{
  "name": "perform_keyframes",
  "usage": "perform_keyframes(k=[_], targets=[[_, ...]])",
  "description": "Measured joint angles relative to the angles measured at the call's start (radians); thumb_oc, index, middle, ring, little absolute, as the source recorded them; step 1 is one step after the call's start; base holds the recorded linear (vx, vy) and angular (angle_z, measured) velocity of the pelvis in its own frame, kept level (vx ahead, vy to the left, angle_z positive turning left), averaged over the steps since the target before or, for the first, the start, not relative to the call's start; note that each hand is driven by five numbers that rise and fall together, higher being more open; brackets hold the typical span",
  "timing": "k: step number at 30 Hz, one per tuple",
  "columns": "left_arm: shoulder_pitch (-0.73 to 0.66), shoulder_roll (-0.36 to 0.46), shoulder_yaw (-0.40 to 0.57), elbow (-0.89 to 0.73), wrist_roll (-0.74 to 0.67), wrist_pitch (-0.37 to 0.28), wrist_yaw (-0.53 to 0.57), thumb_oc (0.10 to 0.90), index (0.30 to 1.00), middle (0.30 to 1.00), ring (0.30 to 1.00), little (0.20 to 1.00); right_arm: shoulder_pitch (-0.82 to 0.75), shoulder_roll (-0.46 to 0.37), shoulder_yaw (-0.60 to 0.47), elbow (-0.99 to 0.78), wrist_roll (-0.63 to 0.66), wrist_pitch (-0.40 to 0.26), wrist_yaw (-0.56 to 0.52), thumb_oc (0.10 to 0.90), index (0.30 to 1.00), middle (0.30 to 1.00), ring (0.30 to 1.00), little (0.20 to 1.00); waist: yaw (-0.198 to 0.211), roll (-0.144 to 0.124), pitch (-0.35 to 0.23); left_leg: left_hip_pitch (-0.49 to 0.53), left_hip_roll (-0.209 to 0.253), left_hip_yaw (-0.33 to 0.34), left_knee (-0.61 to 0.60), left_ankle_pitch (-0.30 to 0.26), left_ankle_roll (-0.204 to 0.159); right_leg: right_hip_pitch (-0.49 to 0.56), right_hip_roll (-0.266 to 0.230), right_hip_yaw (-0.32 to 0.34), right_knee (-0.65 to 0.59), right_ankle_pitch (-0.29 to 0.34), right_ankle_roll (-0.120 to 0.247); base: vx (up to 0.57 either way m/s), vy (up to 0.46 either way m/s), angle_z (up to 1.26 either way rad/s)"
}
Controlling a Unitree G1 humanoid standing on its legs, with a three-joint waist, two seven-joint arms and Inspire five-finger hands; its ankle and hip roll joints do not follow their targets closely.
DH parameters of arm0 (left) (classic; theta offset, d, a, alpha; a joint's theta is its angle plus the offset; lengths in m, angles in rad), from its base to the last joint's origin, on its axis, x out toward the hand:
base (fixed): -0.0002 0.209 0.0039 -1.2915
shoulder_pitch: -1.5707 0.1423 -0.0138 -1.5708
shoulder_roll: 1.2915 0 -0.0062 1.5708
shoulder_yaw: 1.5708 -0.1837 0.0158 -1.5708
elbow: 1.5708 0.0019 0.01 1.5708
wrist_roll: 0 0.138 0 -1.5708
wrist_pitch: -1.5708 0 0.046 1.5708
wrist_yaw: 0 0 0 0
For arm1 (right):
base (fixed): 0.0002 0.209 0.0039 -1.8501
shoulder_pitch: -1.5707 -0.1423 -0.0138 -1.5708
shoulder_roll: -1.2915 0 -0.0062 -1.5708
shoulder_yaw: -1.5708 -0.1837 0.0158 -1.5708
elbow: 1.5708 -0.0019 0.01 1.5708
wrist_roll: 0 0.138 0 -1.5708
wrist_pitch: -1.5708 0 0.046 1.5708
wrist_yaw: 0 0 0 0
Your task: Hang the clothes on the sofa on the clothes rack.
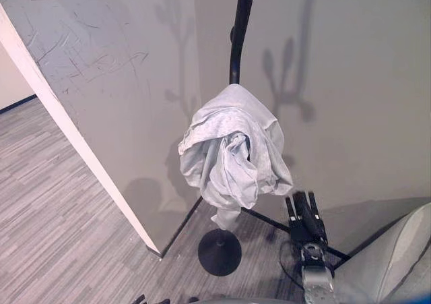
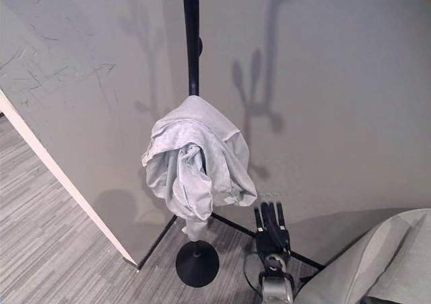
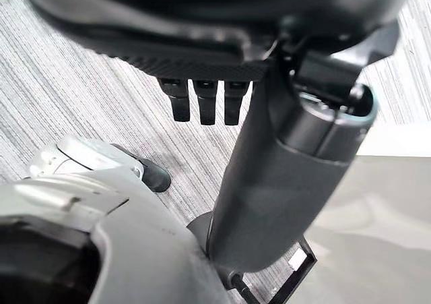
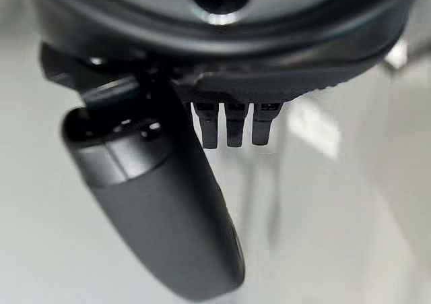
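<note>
Grey carpet floor [image 1: 60, 203], beige wall corner behind. Black clothes rack [image 1: 240, 21] stands on round base [image 1: 219, 252]; crumpled light grey garment [image 1: 232, 149] hangs bunched on its pole. Right robot hand [image 1: 306, 216] low beside rack, fingers straight, holding nothing, apart from garment. Left robot hand [image 3: 205, 98] over floor, fingers straight, empty. Grey sofa [image 1: 397, 263] at right

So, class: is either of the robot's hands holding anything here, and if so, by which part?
Nothing is held. The right hand hangs open below the grey garment, which is draped on the clothes rack; the left hand is open over the floor.
</note>
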State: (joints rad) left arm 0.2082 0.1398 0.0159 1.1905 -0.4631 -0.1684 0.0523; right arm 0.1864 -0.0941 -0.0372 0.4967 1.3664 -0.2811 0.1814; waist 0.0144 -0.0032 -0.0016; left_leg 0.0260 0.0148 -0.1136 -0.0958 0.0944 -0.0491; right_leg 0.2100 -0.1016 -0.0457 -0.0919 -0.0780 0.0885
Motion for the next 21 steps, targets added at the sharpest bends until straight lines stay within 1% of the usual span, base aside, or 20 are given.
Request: perform_keyframes(k=[2, 5, 6, 7, 9, 10, 11, 12, 14, 15, 16, 18, 21], targets=[[0.0, -0.001, 0.0, 0.01, -0.001, 0.0, 0.0, 0.8, 0.9, 0.9, 0.9, 0.9, 0.0, 0.0, -0.036, 0.015, 0.017, -0.018, -0.006, 0.8, 0.9, 0.9, 0.9, 0.9, -0.019, 0.006, -0.001, 0.001, 0.002, 0.002, 0.0, 0.0, 0.0, 0.0, 0.001, 0.002, 0.0, 0.0, 0.0, 0.0, 0.004, -0.05], [-0.003, 0.0, -0.001, 0.019, -0.002, 0.001, 0.001, 0.8, 0.9, 0.9, 0.9, 0.9, -0.01, -0.004, -0.063, 0.045, 0.016, -0.037, -0.007, 0.8, 0.9, 0.9, 0.9, 0.9, -0.021, 0.006, -0.004, 0.003, 0.004, 0.008, 0.0, -0.001, -0.001, 0.0, 0.002, 0.006, 0.0, 0.0, 0.0, 0.0, 0.013, -0.04], [-0.004, 0.001, -0.002, 0.021, -0.003, 0.001, 0.0, 0.8, 0.9, 0.9, 0.9, 0.9, -0.039, -0.01, -0.083, 0.126, 0.014, -0.041, -0.01, 0.8, 0.9, 0.9, 0.9, 0.9, -0.021, 0.003, -0.007, 0.005, 0.004, 0.01, 0.0, -0.002, -0.001, 0.001, 0.002, 0.008, 0.0, 0.0, 0.0, 0.0, 0.0, 0.0], [-0.008, 0.001, -0.003, 0.021, -0.003, 0.001, 0.0, 0.8, 0.9, 0.9, 0.9, 0.9, -0.047, -0.01, -0.085, 0.151, 0.015, -0.04, -0.017, 0.8, 0.9, 0.9, 0.9, 0.9, -0.021, 0.003, -0.008, 0.006, 0.004, 0.011, 0.0, -0.002, -0.001, 0.001, 0.002, 0.008, 0.0, 0.0, 0.0, 0.0, 0.0, 0.0], [-0.01, 0.004, -0.012, 0.028, -0.003, 0.001, -0.001, 0.8, 0.9, 0.9, 0.9, 0.9, -0.066, -0.022, -0.068, 0.281, 0.009, -0.027, -0.023, 0.8, 0.9, 0.9, 0.9, 0.9, -0.019, 0.0, -0.015, 0.007, 0.004, 0.012, 0.0, -0.002, -0.002, 0.002, 0.002, 0.009, 0.001, 0.0, 0.0, 0.0, 0.0, 0.0], [-0.011, 0.004, -0.012, 0.029, -0.003, 0.001, -0.002, 0.8, 0.9, 0.9, 0.9, 0.9, -0.053, -0.019, -0.066, 0.297, 0.011, -0.006, -0.046, 0.8, 0.9, 0.9, 0.9, 0.9, -0.018, 0.0, -0.017, 0.007, 0.004, 0.012, 0.0, -0.002, -0.002, 0.002, 0.001, 0.009, 0.0, 0.0, 0.0, 0.0, 0.0, 0.0], [-0.015, 0.006, -0.017, 0.03, -0.003, 0.003, -0.002, 0.8, 0.9, 0.9, 0.9, 0.9, -0.048, -0.019, -0.047, 0.364, -0.021, 0.004, -0.039, 0.8, 0.9, 0.9, 0.9, 0.9, -0.019, -0.001, -0.017, 0.008, 0.004, 0.012, 0.0, -0.002, -0.002, 0.002, 0.001, 0.01, 0.001, 0.0, -0.001, 0.0, 0.0, 0.0], [-0.022, 0.02, -0.05, 0.033, -0.003, 0.006, -0.002, 0.8, 0.9, 0.9, 0.9, 0.9, -0.108, -0.045, 0.005, 0.573, -0.113, 0.043, -0.035, 0.8, 0.9, 0.9, 0.9, 0.9, -0.014, -0.007, -0.021, 0.015, 0.005, 0.016, 0.0, -0.004, -0.004, 0.009, 0.002, 0.011, 0.001, -0.001, -0.001, 0.0, 0.0, 0.0], [-0.046, 0.027, -0.064, 0.038, -0.001, 0.006, -0.014, 0.8, 0.9, 0.9, 0.9, 0.9, -0.118, -0.04, 0.008, 0.747, -0.188, 0.143, -0.085, 0.8, 0.9, 0.9, 0.9, 0.9, 0.004, -0.009, -0.025, 0.015, 0.004, 0.014, 0.0, -0.005, -0.004, 0.009, 0.001, 0.011, 0.001, -0.002, -0.002, 0.0, 0.0, 0.0], [-0.054, 0.027, -0.076, 0.038, -0.001, 0.007, -0.015, 0.8, 0.9, 0.9, 0.9, 0.9, -0.108, -0.033, 0.008, 0.784, -0.203, 0.163, -0.09, 0.8, 0.9, 0.9, 0.9, 0.9, 0.008, -0.008, -0.023, 0.015, 0.004, 0.014, 0.0, -0.005, -0.004, 0.009, 0.001, 0.01, 0.001, -0.002, -0.002, 0.04, 0.007, 0.05], [-0.067, 0.025, -0.08, 0.064, 0.003, 0.006, -0.02, 0.8, 0.9, 0.9, 0.9, 0.9, -0.123, -0.023, 0.003, 0.901, -0.224, 0.201, -0.095, 0.8, 0.9, 0.9, 0.9, 0.9, 0.007, -0.01, -0.025, 0.015, 0.003, 0.006, 0.0, -0.01, -0.007, 0.012, 0.001, 0.006, 0.001, -0.003, -0.003, 0.04, 0.01, 0.03], [-0.079, 0.024, -0.079, 0.084, 0.006, 0.018, -0.031, 0.8, 0.9, 0.9, 0.9, 0.9, -0.114, -0.036, -0.097, 0.968, -0.222, 0.227, -0.115, 0.8, 0.9, 0.9, 0.9, 0.9, 0.007, -0.009, -0.029, 0.015, 0.001, 0.002, 0.0, -0.011, -0.007, 0.017, 0.001, 0.001, 0.001, -0.003, -0.004, 0.03, 0.019, 0.07], [-0.083, 0.026, -0.078, 0.105, 0.007, 0.022, -0.037, 0.8, 0.9, 0.9, 0.9, 0.9, -0.092, -0.05, -0.122, 1.022, -0.224, 0.257, -0.157, 0.8, 0.9, 0.9, 0.9, 0.9, 0.01, -0.013, -0.041, 0.012, 0.003, -0.007, 0.0, -0.01, -0.007, 0.017, 0.004, -0.012, 0.001, -0.006, -0.008, 0.02, 0.008, 0.13]])
